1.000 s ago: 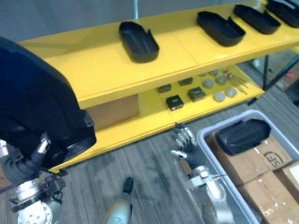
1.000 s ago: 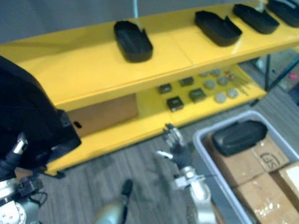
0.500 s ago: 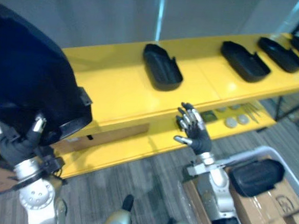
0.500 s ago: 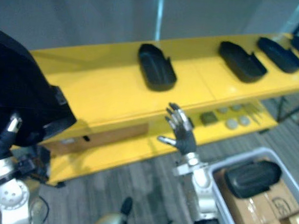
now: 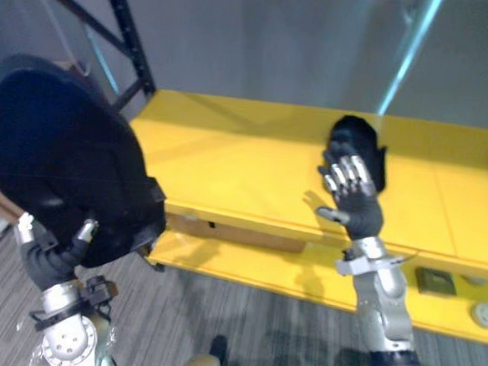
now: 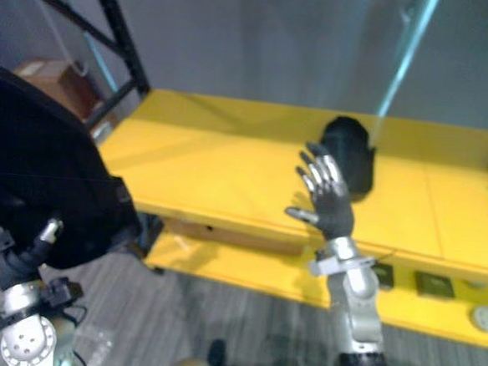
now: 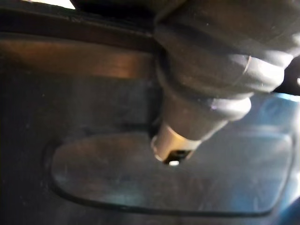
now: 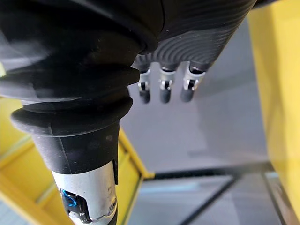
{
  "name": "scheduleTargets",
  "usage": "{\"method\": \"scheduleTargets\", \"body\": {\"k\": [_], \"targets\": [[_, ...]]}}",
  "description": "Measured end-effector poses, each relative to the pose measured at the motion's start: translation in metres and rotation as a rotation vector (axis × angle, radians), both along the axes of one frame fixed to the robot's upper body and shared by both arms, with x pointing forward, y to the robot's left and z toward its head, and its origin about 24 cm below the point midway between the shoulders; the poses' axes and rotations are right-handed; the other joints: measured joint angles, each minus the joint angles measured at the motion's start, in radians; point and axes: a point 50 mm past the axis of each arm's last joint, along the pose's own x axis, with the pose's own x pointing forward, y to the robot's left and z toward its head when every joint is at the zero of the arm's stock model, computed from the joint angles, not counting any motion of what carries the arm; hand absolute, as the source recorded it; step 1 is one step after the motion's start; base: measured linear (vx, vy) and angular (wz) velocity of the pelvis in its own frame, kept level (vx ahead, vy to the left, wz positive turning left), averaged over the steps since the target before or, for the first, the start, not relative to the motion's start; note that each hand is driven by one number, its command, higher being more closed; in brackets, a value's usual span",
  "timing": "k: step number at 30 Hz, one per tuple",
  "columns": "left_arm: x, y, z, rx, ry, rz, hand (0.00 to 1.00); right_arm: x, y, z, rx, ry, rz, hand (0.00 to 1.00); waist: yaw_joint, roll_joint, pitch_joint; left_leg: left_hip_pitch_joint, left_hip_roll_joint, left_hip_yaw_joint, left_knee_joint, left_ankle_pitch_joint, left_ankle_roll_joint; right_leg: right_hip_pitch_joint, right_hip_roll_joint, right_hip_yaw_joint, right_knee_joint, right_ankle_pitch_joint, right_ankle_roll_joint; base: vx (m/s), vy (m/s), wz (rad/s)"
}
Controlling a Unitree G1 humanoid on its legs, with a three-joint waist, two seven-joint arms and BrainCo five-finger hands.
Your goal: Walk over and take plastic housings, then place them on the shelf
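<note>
The placing step is in progress, judging by the layout: the left hand (image 5: 50,262) is carrying a large black plastic housing (image 5: 61,162) at 8 o'clock in the head views, short of the yellow shelf (image 5: 229,157). Its fingers are curling up over the housing's lower edge, and the left wrist view is showing the thumb (image 7: 187,126) pressing against the dark inner wall, so the hand is clamped on the part. The right hand (image 5: 356,203) is raised at 3 o'clock of centre, with fingers straight and spread and nothing in it. It is standing in front of a second housing (image 6: 355,149), which is already lying on the shelf top. A bare stretch of shelf is lying at 3 o'clock from the carried housing, between the black rack post (image 5: 129,32) and the second housing. The next move is calling for a lift over the shelf's front edge and a set-down on that bare stretch, well apart from the second housing.
</note>
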Motion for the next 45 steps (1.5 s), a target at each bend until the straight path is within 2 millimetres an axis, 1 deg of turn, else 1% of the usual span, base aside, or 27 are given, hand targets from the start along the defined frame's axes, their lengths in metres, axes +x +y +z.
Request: {"method": "scheduleTargets", "body": {"k": [2, 3, 4, 6, 8, 10, 11, 12, 13, 14, 16, 17, 19, 20, 21, 22, 23, 26, 27, 29, 30, 32, 34, 35, 38, 41, 45], "targets": [[0.003, -0.004, 0.001, 0.020, 0.007, -0.049, 1.00, -0.006, -0.013, -0.004, 0.028, 0.017, -0.126, 0.00, -0.011, -0.025, -0.014, 0.031, -0.019, 0.006, -0.028, 0.005, 0.006, 0.003, -0.023, 0.006, 0.024, -0.015, -0.011, 0.07, 0.047, 0.02], [0.004, -0.004, 0.001, 0.029, 0.010, -0.061, 1.00, -0.009, -0.017, -0.005, 0.040, 0.021, -0.157, 0.00, -0.017, -0.029, -0.018, 0.039, -0.023, 0.008, -0.038, 0.008, 0.009, 0.004, -0.028, 0.012, 0.028, -0.017, -0.011, 0.04, 0.052, -0.05], [0.006, -0.004, 0.003, 0.051, 0.016, -0.083, 1.00, -0.014, -0.026, -0.009, 0.063, 0.029, -0.216, 0.00, -0.033, -0.032, -0.019, 0.059, -0.031, 0.013, -0.055, 0.012, 0.012, 0.012, -0.036, 0.034, 0.033, -0.022, -0.014, 0.01, 0.048, -0.19], [0.008, -0.003, 0.003, 0.048, 0.028, -0.120, 1.00, -0.022, -0.037, -0.016, 0.085, 0.053, -0.292, 0.00, -0.048, -0.030, -0.019, 0.093, -0.034, 0.045, -0.083, 0.017, 0.015, 0.017, -0.045, 0.065, 0.034, -0.023, -0.014, -0.02, 0.033, -0.41], [0.015, -0.005, 0.003, 0.037, 0.037, -0.167, 1.00, -0.039, -0.052, -0.026, 0.108, 0.099, -0.381, 0.00, -0.078, -0.030, -0.019, 0.099, -0.039, 0.087, -0.095, 0.013, 0.019, 0.014, -0.055, 0.101, 0.024, -0.031, -0.002, -0.09, 0.020, -0.49], [0.023, -0.005, -0.001, -0.006, 0.053, -0.212, 1.00, -0.051, -0.058, -0.033, 0.112, 0.128, -0.419, 0.00, -0.097, -0.024, -0.019, 0.097, -0.037, 0.133, -0.096, 0.001, 0.027, -0.002, -0.056, 0.142, 0.005, -0.033, 0.002, -0.09, 0.009, -0.62], [0.029, -0.005, -0.006, -0.038, 0.075, -0.223, 1.00, -0.056, -0.061, -0.038, 0.108, 0.152, -0.436, 0.00, -0.118, -0.019, -0.019, 0.098, -0.036, 0.154, -0.097, 0.000, 0.027, -0.005, -0.054, 0.160, -0.012, -0.031, 0.007, -0.07, 0.011, -0.63], [0.033, -0.005, -0.008, -0.049, 0.090, -0.227, 1.00, -0.059, -0.062, -0.040, 0.107, 0.165, -0.446, 0.00, -0.125, -0.013, -0.018, 0.099, -0.034, 0.163, -0.097, -0.001, 0.027, -0.006, -0.054, 0.165, -0.015, -0.027, 0.014, -0.07, 0.015, -0.46], [0.038, -0.006, -0.013, -0.068, 0.113, -0.234, 1.00, -0.065, -0.065, -0.044, 0.106, 0.185, -0.464, 0.00, -0.142, -0.009, -0.020, 0.099, -0.030, 0.178, -0.097, -0.001, 0.028, -0.015, -0.054, 0.177, -0.015, -0.024, 0.019, -0.05, 0.025, -0.45], [0.045, -0.004, -0.018, -0.089, 0.148, -0.251, 1.00, -0.073, -0.069, -0.050, 0.107, 0.210, -0.496, 0.00, -0.168, -0.003, -0.019, 0.098, -0.024, 0.199, -0.097, -0.001, 0.028, -0.029, -0.051, 0.202, -0.015, -0.016, 0.031, -0.05, 0.023, -0.46], [0.052, -0.001, -0.021, -0.085, 0.184, -0.251, 1.00, -0.083, -0.075, -0.054, 0.101, 0.229, -0.533, 0.00, -0.183, 0.003, -0.017, 0.098, -0.018, 0.224, -0.098, 0.000, 0.027, -0.042, -0.047, 0.225, -0.014, -0.009, 0.036, -0.02, 0.009, -0.42], [0.058, 0.004, -0.025, -0.089, 0.214, -0.228, 1.00, -0.089, -0.079, -0.057, 0.094, 0.248, -0.557, 0.00, -0.196, 0.009, -0.018, 0.097, -0.014, 0.237, -0.098, 0.004, 0.024, -0.052, -0.038, 0.246, -0.015, -0.004, 0.034, -0.01, 0.000, -0.44], [0.069, 0.012, -0.031, -0.113, 0.264, -0.197, 1.00, -0.097, -0.085, -0.066, 0.084, 0.294, -0.590, 0.00, -0.210, 0.017, -0.018, 0.095, -0.009, 0.252, -0.098, 0.004, 0.024, -0.066, -0.034, 0.260, -0.013, 0.001, 0.034, 0.00, 0.000, -0.27], [0.078, 0.019, -0.035, -0.137, 0.297, -0.171, 1.00, -0.100, -0.087, -0.074, 0.085, 0.335, -0.603, 0.00, -0.226, 0.021, -0.016, 0.096, -0.007, 0.254, -0.098, 0.006, 0.023, -0.070, -0.032, 0.268, -0.012, 0.003, 0.035, 0.02, 0.005, -0.14], [0.088, 0.026, -0.040, -0.153, 0.341, -0.144, 1.00, -0.103, -0.090, -0.085, 0.085, 0.396, -0.613, 0.00, -0.229, 0.024, -0.015, 0.096, -0.004, 0.263, -0.098, 0.006, 0.022, -0.075, -0.029, 0.277, -0.012, 0.007, 0.032, 0.02, 0.004, -0.16], [0.092, 0.030, -0.042, -0.162, 0.358, -0.133, 1.00, -0.104, -0.090, -0.091, 0.084, 0.430, -0.612, 0.00, -0.230, 0.025, -0.014, 0.095, -0.002, 0.270, -0.098, 0.006, 0.022, -0.079, -0.027, 0.281, -0.012, 0.008, 0.031, -0.01, 0.003, -0.28], [0.099, 0.038, -0.041, -0.163, 0.383, -0.110, 1.00, -0.106, -0.090, -0.102, 0.065, 0.496, -0.612, 0.00, -0.231, 0.029, -0.010, 0.093, 0.003, 0.282, -0.098, 0.007, 0.021, -0.090, -0.022, 0.298, -0.012, 0.013, 0.028, -0.01, 0.006, -0.28], [0.120, 0.059, -0.034, -0.159, 0.437, -0.057, 1.00, -0.114, -0.092, -0.130, 0.021, 0.668, -0.592, 0.00, -0.242, 0.043, -0.001, 0.078, 0.008, 0.296, -0.099, 0.004, 0.016, -0.114, -0.020, 0.314, -0.010, 0.018, 0.032, -0.02, 0.011, -0.17], [0.125, 0.065, -0.031, -0.155, 0.452, -0.033, 1.00, -0.115, -0.092, -0.136, 0.013, 0.704, -0.584, 0.00, -0.244, 0.044, 0.000, 0.078, 0.009, 0.301, -0.099, 0.004, 0.016, -0.118, -0.021, 0.319, -0.010, 0.019, 0.032, 0.00, 0.027, -0.18], [0.136, 0.093, -0.019, -0.124, 0.515, 0.059, 1.00, -0.122, -0.088, -0.157, -0.011, 0.833, -0.558, 0.00, -0.257, 0.042, 0.001, 0.074, 0.012, 0.313, -0.099, 0.004, 0.016, -0.123, -0.021, 0.333, -0.008, 0.020, 0.033, 0.01, 0.022, -0.17], [0.138, 0.098, -0.014, -0.119, 0.523, 0.077, 1.00, -0.126, -0.087, -0.163, -0.017, 0.863, -0.556, 0.00, -0.261, 0.039, 0.003, 0.074, 0.012, 0.315, -0.099, 0.004, 0.016, -0.125, -0.021, 0.334, -0.008, 0.020, 0.033, 0.02, 0.004, -0.08], [0.146, 0.116, 0.006, -0.120, 0.522, 0.129, 1.00, -0.139, -0.087, -0.181, -0.005, 0.971, -0.577, 0.00, -0.267, 0.031, 0.014, 0.060, 0.014, 0.323, -0.099, 0.004, 0.015, -0.143, -0.019, 0.343, -0.005, 0.020, 0.033, 0.03, 0.001, -0.08], [0.149, 0.122, 0.018, -0.118, 0.512, 0.144, 1.00, -0.146, -0.087, -0.188, 0.000, 1.015, -0.587, 0.00, -0.270, 0.026, 0.035, 0.063, 0.012, 0.329, -0.098, 0.005, 0.014, -0.145, -0.019, 0.351, -0.002, 0.020, 0.033, 0.03, 0.002, -0.07], [0.152, 0.123, 0.022, -0.126, 0.521, 0.135, 1.00, -0.156, -0.088, -0.195, 0.004, 1.065, -0.605, 0.00, -0.270, 0.024, 0.037, 0.060, 0.009, 0.332, -0.098, 0.006, 0.014, -0.151, -0.018, 0.355, 0.000, 0.020, 0.033, 0.04, 0.002, -0.07], [0.155, 0.123, 0.026, -0.165, 0.521, 0.129, 1.00, -0.168, -0.086, -0.206, 0.015, 1.138, -0.623, 0.00, -0.278, 0.018, 0.049, 0.060, 0.004, 0.332, -0.096, 0.006, 0.014, -0.158, -0.019, 0.359, 0.008, 0.018, 0.029, 0.06, 0.007, 0.01], [0.158, 0.123, 0.028, -0.169, 0.555, 0.117, 1.00, -0.170, -0.082, -0.211, 0.020, 1.161, -0.616, 0.00, -0.278, 0.009, 0.072, 0.060, 0.004, 0.332, -0.096, 0.007, 0.012, -0.163, -0.016, 0.362, 0.017, 0.014, 0.022, 0.00, 0.000, 0.00], [0.159, 0.123, 0.030, -0.222, 0.581, 0.081, 1.00, -0.172, -0.074, -0.216, 0.031, 1.172, -0.602, 0.00, -0.279, 0.006, 0.093, 0.044, 0.005, 0.333, -0.098, 0.006, 0.012, -0.176, -0.014, 0.365, 0.021, 0.013, 0.022, -0.02, 0.000, 0.00]]}}
